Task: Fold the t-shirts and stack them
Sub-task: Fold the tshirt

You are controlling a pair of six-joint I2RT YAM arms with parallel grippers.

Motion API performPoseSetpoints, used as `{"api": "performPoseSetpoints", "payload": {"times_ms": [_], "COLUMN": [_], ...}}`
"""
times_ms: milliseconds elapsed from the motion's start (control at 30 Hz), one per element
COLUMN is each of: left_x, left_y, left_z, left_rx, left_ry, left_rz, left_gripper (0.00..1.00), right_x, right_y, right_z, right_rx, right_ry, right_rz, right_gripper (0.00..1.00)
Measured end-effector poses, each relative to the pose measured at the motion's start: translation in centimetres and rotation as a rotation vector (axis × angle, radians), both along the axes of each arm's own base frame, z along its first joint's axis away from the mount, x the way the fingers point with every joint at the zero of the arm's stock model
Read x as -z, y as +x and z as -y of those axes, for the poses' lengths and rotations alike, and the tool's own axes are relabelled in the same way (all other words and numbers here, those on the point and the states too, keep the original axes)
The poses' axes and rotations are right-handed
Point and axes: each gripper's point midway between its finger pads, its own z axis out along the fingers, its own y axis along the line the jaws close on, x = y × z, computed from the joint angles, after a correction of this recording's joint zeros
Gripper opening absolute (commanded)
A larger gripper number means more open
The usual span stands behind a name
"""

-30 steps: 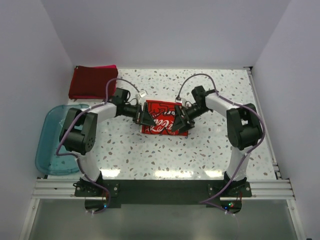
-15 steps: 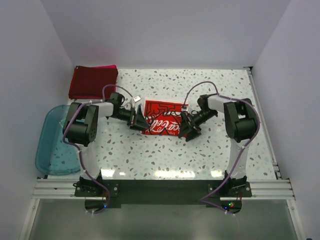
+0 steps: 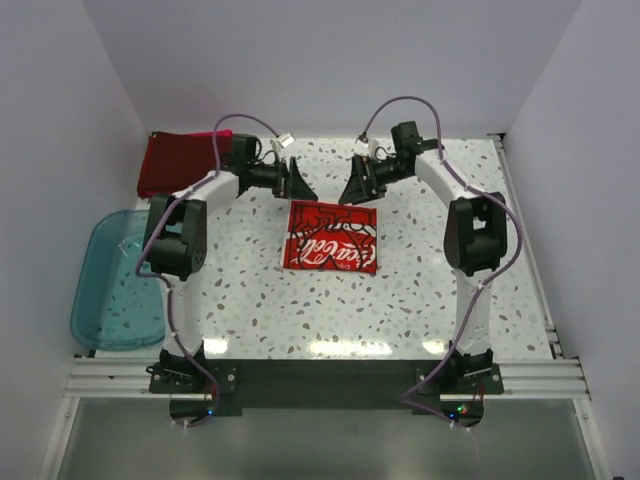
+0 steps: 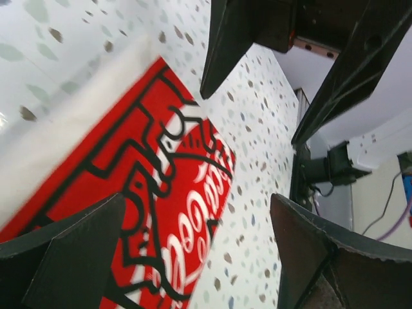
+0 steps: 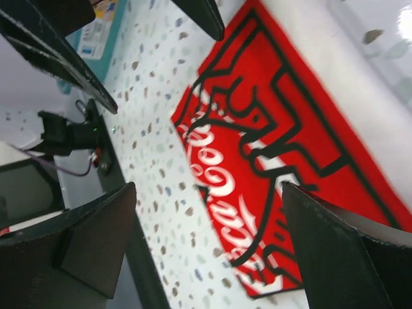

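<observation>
Though earlier beside the t-shirt (image 3: pixel 331 236), left arm (image 3: pixel 215 185), right arm (image 3: pixel 432 180) beyond it

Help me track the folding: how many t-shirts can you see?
3. The red-print t-shirt lies folded at centre; the dark red t-shirt sits far left, a pink t-shirt peeking out behind it. More may hide in that pile.

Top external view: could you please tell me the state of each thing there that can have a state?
printed t-shirt, folded, lying flat, red print up
dark red t-shirt, folded, lying on the pink one
pink t-shirt, under the dark red one, only an edge shows
teal tub, empty
left gripper, jaws open, holding nothing
right gripper, jaws open, holding nothing
</observation>
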Motion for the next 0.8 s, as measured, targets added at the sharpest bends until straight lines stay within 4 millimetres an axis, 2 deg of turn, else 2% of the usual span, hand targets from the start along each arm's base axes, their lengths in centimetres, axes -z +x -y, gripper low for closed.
{"api": "performPoseSetpoints", "payload": {"times_ms": [100, 167, 200, 267, 300, 433, 533, 600, 667, 733, 800], "left_x": [2.2, 4.6, 5.5, 7.7, 8.1, 7.7, 6.8, 5.3, 3.0, 0.8, -1.3], "left_y": [2.7, 3.6, 3.9, 4.2, 4.4, 5.9, 6.8, 6.8, 6.6, 6.3, 5.8], "left_z": [0.6, 0.6, 0.5, 0.1, -0.1, -1.6, -3.9, -6.2, -8.5, -10.6, -12.3], "left_rx": [-0.048, -0.079, -0.093, -0.119, -0.123, -0.164, -0.233, -0.292, -0.351, -0.411, -0.466], "left_ry": [-0.015, -0.011, -0.007, 0.001, -0.007, 0.008, 0.047, 0.077, 0.110, 0.151, 0.204], "left_rz": [-0.026, -0.074, -0.095, -0.148, -0.164, -0.125, -0.095, -0.069, -0.027, 0.025, 0.077], "left_gripper": [0.98, 0.97, 0.97, 0.96, 0.96, 0.99, 1.00, 1.00, 1.00, 1.00, 1.00], "right_x": [2.6, 5.3, 7.3, 9.1, 9.1, 9.0, 9.0, 8.8, 8.2, 6.6, 4.5], "right_y": [2.4, 2.9, 3.1, 3.1, 3.2, 4.6, 5.4, 5.9, 6.2, 6.4, 5.6], "right_z": [-0.5, -0.3, 0.0, 0.4, 0.6, 2.1, 3.1, 3.7, 4.0, 4.1, 3.3], "right_rx": [0.018, 0.026, 0.029, 0.034, 0.034, 0.051, 0.066, 0.078, 0.083, 0.084, 0.063], "right_ry": [-0.006, -0.031, -0.058, -0.074, -0.059, -0.108, -0.158, -0.202, -0.247, -0.301, -0.359], "right_rz": [-0.005, -0.043, -0.067, -0.096, -0.107, -0.041, 0.002, 0.038, 0.086, 0.169, 0.273], "right_gripper": [0.98, 0.98, 0.98, 0.98, 0.98, 0.97, 0.96, 0.92, 0.90, 0.86, 0.81]}}
